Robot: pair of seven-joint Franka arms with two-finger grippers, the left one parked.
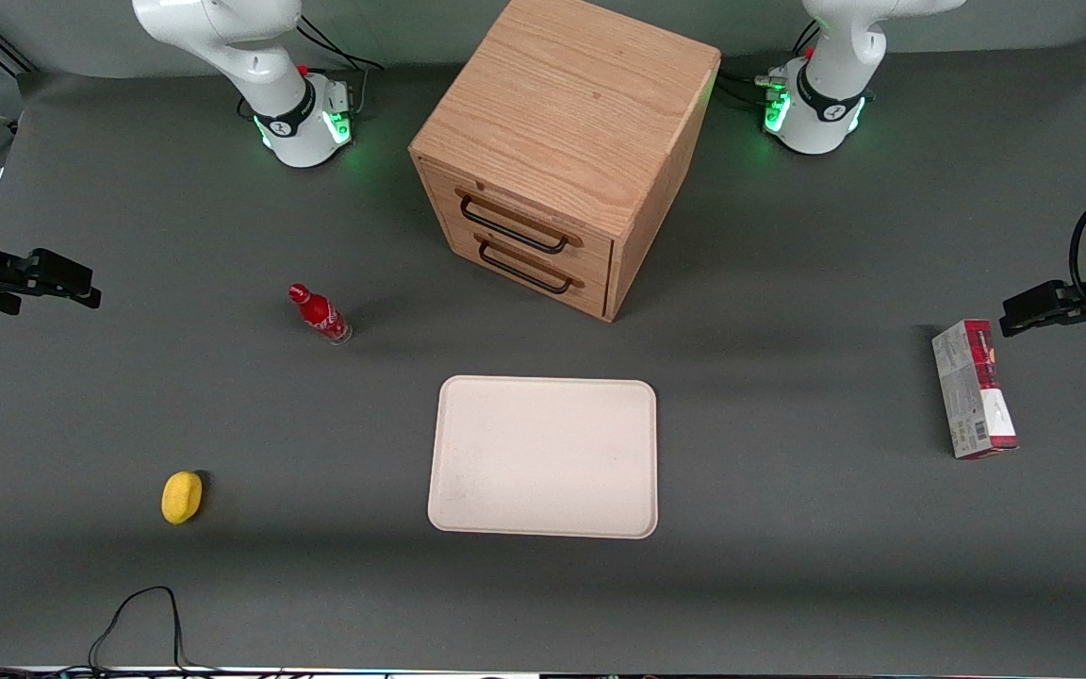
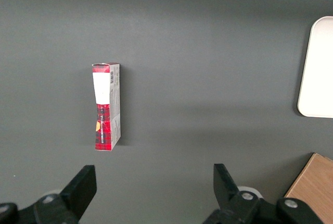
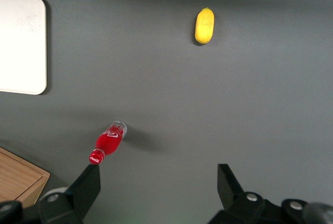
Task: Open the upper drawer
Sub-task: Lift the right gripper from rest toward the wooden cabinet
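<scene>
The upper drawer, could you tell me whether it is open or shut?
Shut: the upper drawer sits flush with the cabinet front. The gripper is far off.

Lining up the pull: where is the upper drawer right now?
Front view: upper drawer is shut atop the wooden cabinet's front, above the lower drawer; open gripper hovers at the working arm's table end.

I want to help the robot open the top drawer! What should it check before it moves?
1. Upper drawer shut and waiting: ok, its front sits flush with the cabinet.
2. Black handle free to grab: ok, nothing hangs on it or blocks it.
3. Gripper open and empty: ok, the fingers stand wide apart with nothing between them.
4. Gripper close to the handle: not ok, it hovers at the working arm's end of the table, away from the cabinet.
5. Red bottle out of the way: cannot tell, it stands between gripper and cabinet.
6. Room for the drawer to slide out: ok, the tray lies nearer the front camera.
</scene>
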